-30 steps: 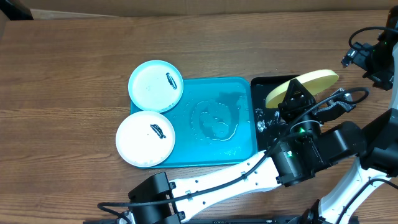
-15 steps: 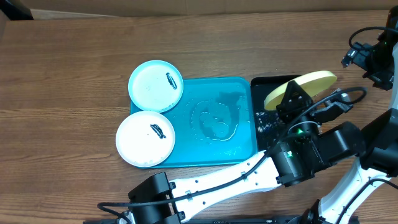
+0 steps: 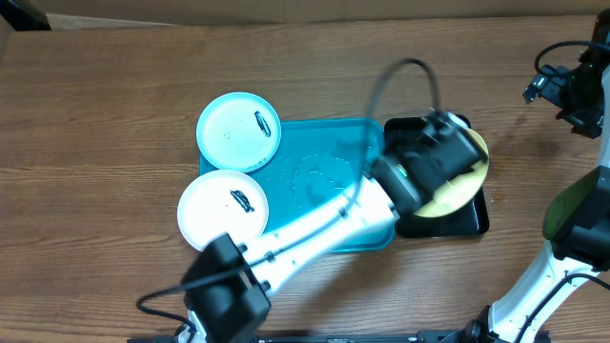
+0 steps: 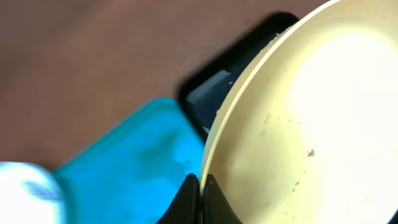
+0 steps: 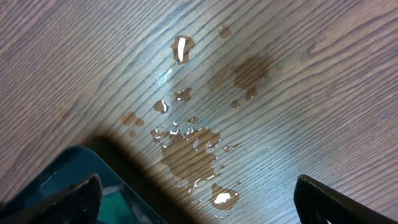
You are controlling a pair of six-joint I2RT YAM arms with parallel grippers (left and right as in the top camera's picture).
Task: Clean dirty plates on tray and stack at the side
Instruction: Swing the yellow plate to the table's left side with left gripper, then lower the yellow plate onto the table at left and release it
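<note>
My left gripper (image 4: 203, 182) is shut on the rim of the yellow-green rimmed plate (image 4: 298, 124), which shows a few small dark specks. From overhead this plate (image 3: 464, 191) sits low over the black tray (image 3: 472, 221), mostly hidden under my left wrist. The light blue plate (image 3: 238, 131) and the white plate (image 3: 223, 212) each carry a dark smear. Both overlap the left edge of the turquoise tray (image 3: 319, 143). My right gripper (image 5: 205, 208) hangs open over bare wood, holding nothing.
Water puddles (image 5: 189, 149) lie on the wooden table (image 5: 323, 93) beside a corner of the black tray (image 5: 74, 180). Water also pools on the turquoise tray floor. My left arm (image 3: 315, 229) crosses the turquoise tray diagonally. The right arm (image 3: 572, 86) stands at the table's right edge.
My left arm has swung across the turquoise tray. The yellow-green rimmed plate has come down from a raised tilt to lie low over the black tray. The right arm is unchanged.
</note>
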